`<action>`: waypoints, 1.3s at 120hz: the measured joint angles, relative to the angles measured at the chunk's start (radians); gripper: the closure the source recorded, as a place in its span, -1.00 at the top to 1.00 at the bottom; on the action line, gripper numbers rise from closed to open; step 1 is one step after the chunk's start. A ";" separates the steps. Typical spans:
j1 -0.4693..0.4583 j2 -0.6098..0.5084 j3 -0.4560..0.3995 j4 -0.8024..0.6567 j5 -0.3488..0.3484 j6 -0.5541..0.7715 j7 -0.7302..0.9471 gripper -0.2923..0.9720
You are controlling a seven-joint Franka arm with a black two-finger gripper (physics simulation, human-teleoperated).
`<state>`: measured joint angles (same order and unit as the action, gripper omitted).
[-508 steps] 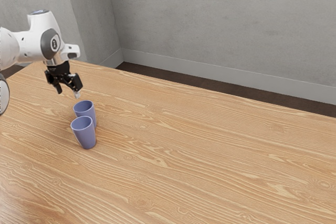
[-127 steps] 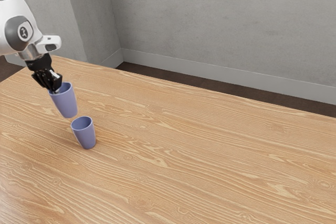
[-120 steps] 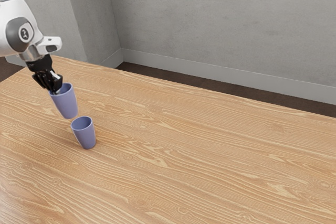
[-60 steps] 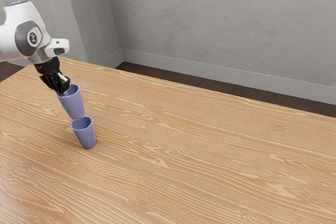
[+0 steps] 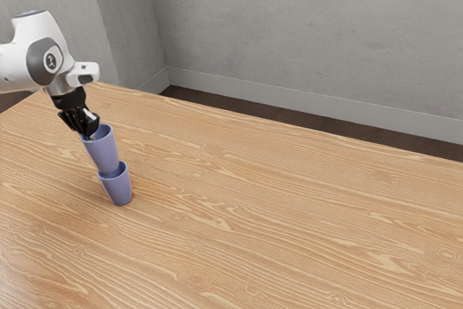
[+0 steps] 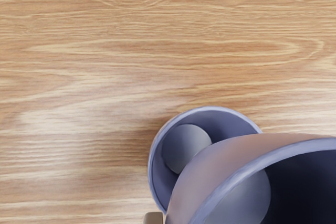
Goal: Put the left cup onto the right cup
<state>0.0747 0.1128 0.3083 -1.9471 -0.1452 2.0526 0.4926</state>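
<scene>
My gripper [image 5: 85,125] is clamped on the rim wall of the left cup [image 5: 101,151], leaving its body free to nest; the cup leans, its base just inside the mouth of the right cup [image 5: 118,184], which stands upright on the table [image 5: 289,200] toward its end at the exterior view's left; I judge the right cup's own rim the one obstacle, since the tilted base could catch it.

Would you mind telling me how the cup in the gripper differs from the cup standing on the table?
The held cup hangs tilted, clamped at its rim by the gripper; the standing cup rests on the table. The held cup is higher, its base at the standing cup's mouth. Both are plain blue-purple and tapered.
</scene>
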 joint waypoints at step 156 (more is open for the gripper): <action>-0.005 0.055 -0.028 -0.008 -0.014 0.070 0.006 0.34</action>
<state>0.0700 0.1680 0.2806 -1.9551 -0.1593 2.1227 0.4991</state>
